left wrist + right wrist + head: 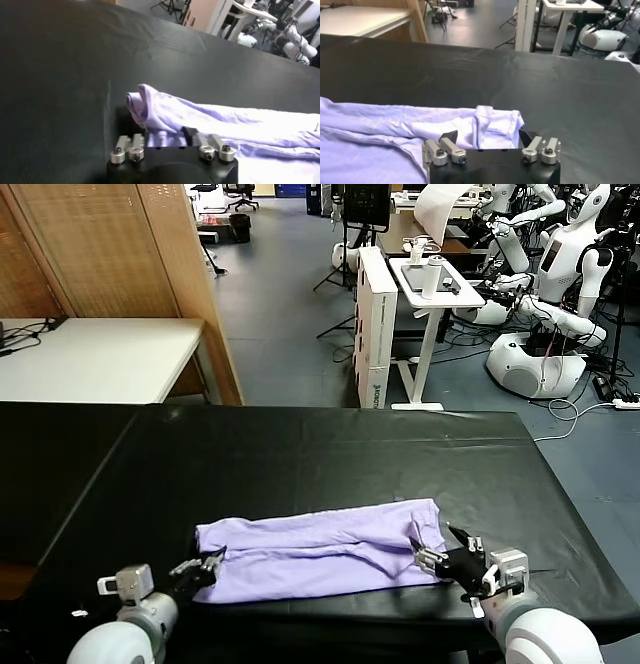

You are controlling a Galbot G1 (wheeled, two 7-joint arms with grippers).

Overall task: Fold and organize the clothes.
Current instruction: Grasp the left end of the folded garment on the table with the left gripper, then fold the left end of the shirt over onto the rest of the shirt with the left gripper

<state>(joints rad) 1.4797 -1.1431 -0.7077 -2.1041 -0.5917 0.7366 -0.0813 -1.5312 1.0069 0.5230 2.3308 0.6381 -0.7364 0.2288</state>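
a black table carries one thing: a folded lavender t-shirt lying flat toward six o'clock, near its front edge.

T-shirt: light lavender-purple throughout, plain on the side shown; paler, near-white highlights are seen along its folds in the wrist views.
Table cover: uniform matte black, unpatterned.
Left gripper: black body and fingers, fitted with silver metal clamps.
Right gripper: black, with the same silver fittings.
Side table: white top.
Folding screen: tan woven panels framed in light wood.
Floor: blue-grey.
Background robots: white shells with black joints.
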